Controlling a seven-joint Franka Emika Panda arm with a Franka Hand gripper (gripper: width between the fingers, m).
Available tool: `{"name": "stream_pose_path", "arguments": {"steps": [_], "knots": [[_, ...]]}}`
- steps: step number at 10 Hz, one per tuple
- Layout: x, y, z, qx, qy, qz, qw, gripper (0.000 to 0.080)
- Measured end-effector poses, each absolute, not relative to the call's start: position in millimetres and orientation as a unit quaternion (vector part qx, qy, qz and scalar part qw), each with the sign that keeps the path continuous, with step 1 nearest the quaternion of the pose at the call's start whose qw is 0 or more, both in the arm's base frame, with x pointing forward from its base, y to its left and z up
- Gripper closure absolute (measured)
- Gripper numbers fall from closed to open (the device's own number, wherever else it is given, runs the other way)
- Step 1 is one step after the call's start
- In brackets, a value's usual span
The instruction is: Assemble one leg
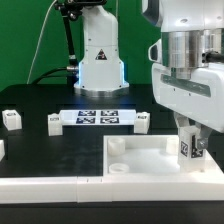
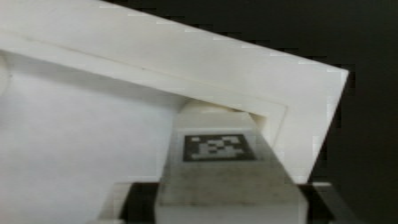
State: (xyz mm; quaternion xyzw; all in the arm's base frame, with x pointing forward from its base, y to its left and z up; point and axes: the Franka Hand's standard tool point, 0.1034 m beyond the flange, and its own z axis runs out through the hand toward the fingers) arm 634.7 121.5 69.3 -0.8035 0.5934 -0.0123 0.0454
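My gripper [image 1: 191, 146] is shut on a leg [image 1: 190, 148], a chunky white peg with a black-and-white tag. It holds the leg upright at the right corner of the large white tabletop panel [image 1: 150, 157] in the exterior view. In the wrist view the leg [image 2: 221, 160] fills the space between the two dark fingers [image 2: 146, 200], and its far end meets the panel's corner [image 2: 267, 90]. Whether the leg's tip sits in a corner hole is hidden. Other legs lie on the black table: one [image 1: 11, 121] at the exterior view's left, one [image 1: 54, 122] beside it, one [image 1: 143, 122] near the middle.
The marker board [image 1: 98, 117] lies on the black table behind the panel. The arm's white base [image 1: 98, 55] stands at the back. A white rail [image 1: 40, 185] runs along the front edge at the exterior view's left. A black cable hangs at the back left.
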Motion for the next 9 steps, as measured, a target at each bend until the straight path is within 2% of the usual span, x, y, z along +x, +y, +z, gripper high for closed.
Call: {"name": "stream_pose_path", "arguments": {"steps": [1,2,3,4,5,9], "knots": [[634.5,121.5,68.9,-0.816,0.576,-0.013,0.045,0.0508],[635.4,120.9,68.3,-0.823,0.566,-0.015,0.046,0.0326],[635.2,120.2,67.4,-0.833,0.552,-0.016,0.045,0.0210],[635.0,120.2,67.2,-0.862,0.505,-0.017,0.043,0.0210],[634.6,121.5,67.4,-0.890,0.454,-0.018,0.041,0.0162],[635.7,122.9,66.9,-0.964,0.261,-0.030,0.038,0.0151]]}}
